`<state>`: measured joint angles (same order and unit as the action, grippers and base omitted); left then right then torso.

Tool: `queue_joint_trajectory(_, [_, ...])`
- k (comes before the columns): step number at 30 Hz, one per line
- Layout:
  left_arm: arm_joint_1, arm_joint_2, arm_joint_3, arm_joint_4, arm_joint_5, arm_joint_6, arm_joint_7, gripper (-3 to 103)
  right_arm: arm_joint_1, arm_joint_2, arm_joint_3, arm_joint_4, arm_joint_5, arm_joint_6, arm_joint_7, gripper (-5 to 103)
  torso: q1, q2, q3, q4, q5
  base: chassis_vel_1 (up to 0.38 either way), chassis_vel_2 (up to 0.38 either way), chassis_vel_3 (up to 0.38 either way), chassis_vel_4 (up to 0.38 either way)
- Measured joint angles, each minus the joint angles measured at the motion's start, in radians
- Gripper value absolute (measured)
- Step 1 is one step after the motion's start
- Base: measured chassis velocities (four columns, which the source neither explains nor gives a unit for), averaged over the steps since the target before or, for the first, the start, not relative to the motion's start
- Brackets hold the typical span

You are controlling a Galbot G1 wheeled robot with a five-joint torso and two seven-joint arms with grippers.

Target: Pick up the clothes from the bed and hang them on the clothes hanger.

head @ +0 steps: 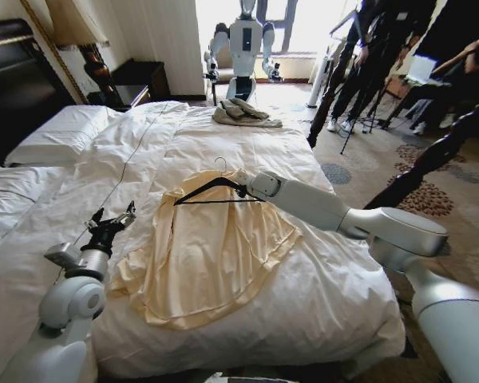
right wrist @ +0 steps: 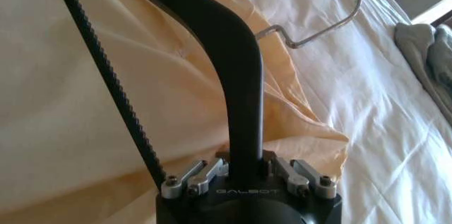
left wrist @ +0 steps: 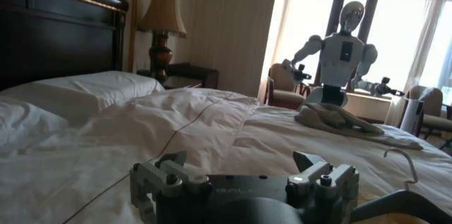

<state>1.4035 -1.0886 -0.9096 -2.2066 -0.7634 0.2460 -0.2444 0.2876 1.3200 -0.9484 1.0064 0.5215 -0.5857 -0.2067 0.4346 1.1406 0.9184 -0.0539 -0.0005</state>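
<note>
Hanger in my grip, shirt not yet on it

My right tool (head: 241, 189) is clamped shut on one shoulder arm of the black hanger (head: 210, 190), holding it at the 12 o'clock edge of the yellow shirt (head: 203, 251), which lies spread flat on the bed (head: 319, 295). My left tool (head: 118, 221) hovers with fingers spread and empty just off the shirt's 9 o'clock side. By my reckoning only the hanger is secured; threading it into the collar and lifting the shirt are left.

One pale-yellow garment (head: 203, 259); one black hanger (head: 210, 190); one grey garment (head: 244, 112); two pillows (head: 60, 134); one lamp (left wrist: 162, 28)
</note>
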Motion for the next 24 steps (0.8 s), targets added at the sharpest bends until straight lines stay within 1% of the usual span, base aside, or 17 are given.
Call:
queue_joint_trajectory(3, [-0.003, 0.005, -0.001, 0.006, -0.002, 0.0, 0.0, 100, -0.001, 0.04, -0.001, -0.061, -0.031, 0.014, -0.036, 18, 0.0, 0.0, 0.0, 0.0001, -0.0002, 0.0, 0.0, 0.0, 0.0])
queue_joint_trajectory(8, [-0.009, 0.01, -0.002, 0.032, -0.003, -0.002, 0.0, 100, -0.001, 0.043, -0.003, -0.071, -0.051, 0.02, -0.062, 18, 0.0, 0.0, 0.0, -0.0004, -0.0002, 0.0, 0.0, 0.0, 0.0])
queue_joint_trajectory(11, [-0.037, 0.045, 0.009, 0.106, -0.005, 0.001, 0.012, 100, 0.001, 0.03, -0.015, -0.069, -0.055, 0.021, -0.076, 18, 0.0, 0.0, 0.0, -0.0007, 0.0, 0.0, 0.0, 0.0, 0.0])
queue_joint_trajectory(12, [-0.037, 0.045, 0.009, 0.106, -0.005, 0.001, 0.012, 100, 0.001, 0.03, -0.015, -0.069, -0.055, 0.021, -0.076, 18, 0.0, 0.0, 0.0, -0.0007, 0.0, 0.0, 0.0, 0.0, 0.0])
queue_joint_trajectory(16, [-0.055, 0.105, 0.035, 0.201, 0.021, 0.034, 0.072, 100, -0.003, 0.035, -0.017, -0.094, -0.07, 0.026, -0.077, 18, 0.0, 0.0, 0.0, -0.0007, 0.0, 0.0, 0.0, 0.0, 0.0])
queue_joint_trajectory(17, [-0.055, 0.105, 0.035, 0.201, 0.021, 0.034, 0.072, 100, -0.003, 0.035, -0.017, -0.094, -0.07, 0.026, -0.077, 18, 0.0, 0.0, 0.0, -0.0007, 0.0, 0.0, 0.0, 0.0, 0.0])
queue_joint_trajectory(19, [-0.052, 0.129, 0.048, 0.23, 0.04, 0.062, 0.124, 100, -0.006, 0.04, -0.017, -0.108, -0.077, 0.035, -0.077, 18, 0.0, 0.0, 0.0, -0.0006, -0.0001, 0.0, 0.0, 0.0, 0.0])
queue_joint_trajectory(20, [-0.049, 0.146, 0.062, 0.251, 0.055, 0.087, 0.162, 100, -0.008, 0.045, -0.017, -0.12, -0.083, 0.046, -0.077, 18, 0.0, 0.0, 0.0, -0.0003, 0.0, 0.0, 0.0, 0.0, 0.0])
queue_joint_trajectory(21, [-0.049, 0.146, 0.062, 0.251, 0.055, 0.087, 0.162, 100, -0.008, 0.045, -0.017, -0.12, -0.083, 0.046, -0.077, 18, 0.0, 0.0, 0.0, -0.0003, 0.0, 0.0, 0.0, 0.0, 0.0])
queue_joint_trajectory(22, [-0.05, 0.158, 0.075, 0.266, 0.06, 0.099, 0.177, 100, -0.01, 0.049, -0.017, -0.127, -0.087, 0.051, -0.076, 18, 0.0, 0.0, 0.0, -0.0004, 0.0, 0.0, 0.0, 0.0, 0.0])
queue_joint_trajectory(23, [-0.063, 0.173, 0.11, 0.301, 0.063, 0.104, 0.188, 100, -0.012, 0.06, -0.014, -0.143, -0.093, 0.059, -0.075, 18, 0.0, 0.0, 0.0, -0.0005, 0.0, 0.0, 0.0, 0.0, 0.0])
queue_joint_trajectory(24, [-0.063, 0.173, 0.11, 0.301, 0.063, 0.104, 0.188, 100, -0.012, 0.06, -0.014, -0.143, -0.093, 0.059, -0.075, 18, 0.0, 0.0, 0.0, -0.0005, 0.0, 0.0, 0.0, 0.0, 0.0])
